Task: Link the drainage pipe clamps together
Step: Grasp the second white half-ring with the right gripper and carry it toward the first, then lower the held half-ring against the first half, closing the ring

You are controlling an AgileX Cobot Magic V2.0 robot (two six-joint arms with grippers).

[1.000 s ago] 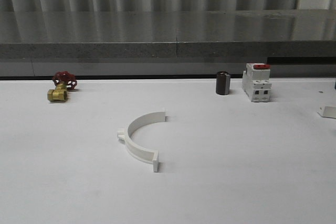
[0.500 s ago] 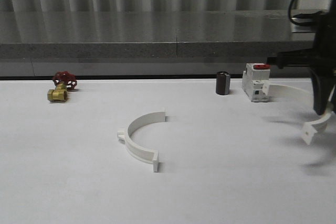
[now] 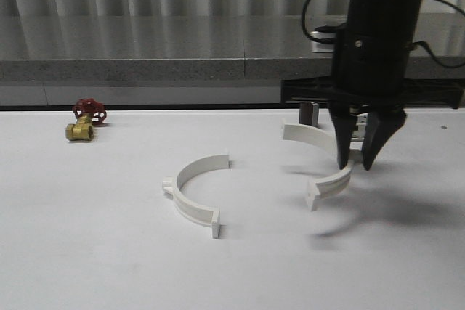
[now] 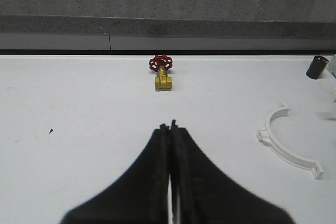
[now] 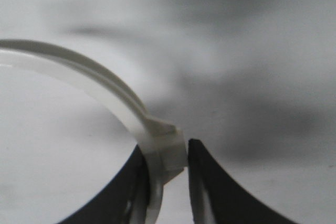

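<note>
One white half-ring drainage pipe clamp [image 3: 192, 190] lies flat on the white table, left of centre, its open side facing right; it also appears in the left wrist view [image 4: 286, 145]. The other clamp [image 3: 320, 157] hangs just above the table to its right, open side facing left. My right gripper [image 3: 354, 165] points down and is shut on the tab at that clamp's outer curve. In the right wrist view the clamp [image 5: 94, 82] curves away from the right gripper [image 5: 165, 153]. My left gripper [image 4: 170, 127] is shut and holds nothing, above bare table.
A brass valve with a red handwheel [image 3: 86, 119] [image 4: 161, 72] sits at the far left. A black cylinder [image 3: 308, 114] [image 4: 316, 66] stands behind the held clamp, partly covered by the right arm. A grey ledge [image 3: 145, 70] runs along the back of the table.
The right arm came in from the right edge carrying the second clamp and moved left to near the table's centre. The clamp on the table has not moved.
</note>
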